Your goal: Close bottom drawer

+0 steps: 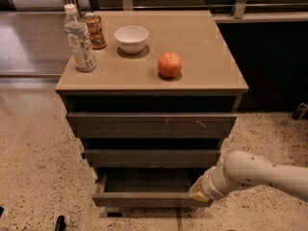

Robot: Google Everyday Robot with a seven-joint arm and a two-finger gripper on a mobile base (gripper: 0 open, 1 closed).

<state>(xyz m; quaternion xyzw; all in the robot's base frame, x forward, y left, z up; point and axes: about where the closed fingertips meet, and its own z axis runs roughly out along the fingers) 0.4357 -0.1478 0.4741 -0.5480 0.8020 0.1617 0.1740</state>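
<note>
The bottom drawer [144, 199] is the lowest of the cabinet's three dark grey-brown fronts. It stands pulled out, and its shallow dark interior [147, 181] shows. My white arm comes in from the right. Its gripper end [198, 191] sits at the drawer's right front corner, close against the front panel. The fingers are visible past the wrist.
The cabinet top [211, 61] holds a water bottle [79, 40], a can [95, 31], a white bowl [131, 38] and a red apple [170, 64]. The upper drawer [151, 125] with white scratches and the middle drawer [151, 158] stand above. Speckled floor surrounds the cabinet; a dark wall is at right.
</note>
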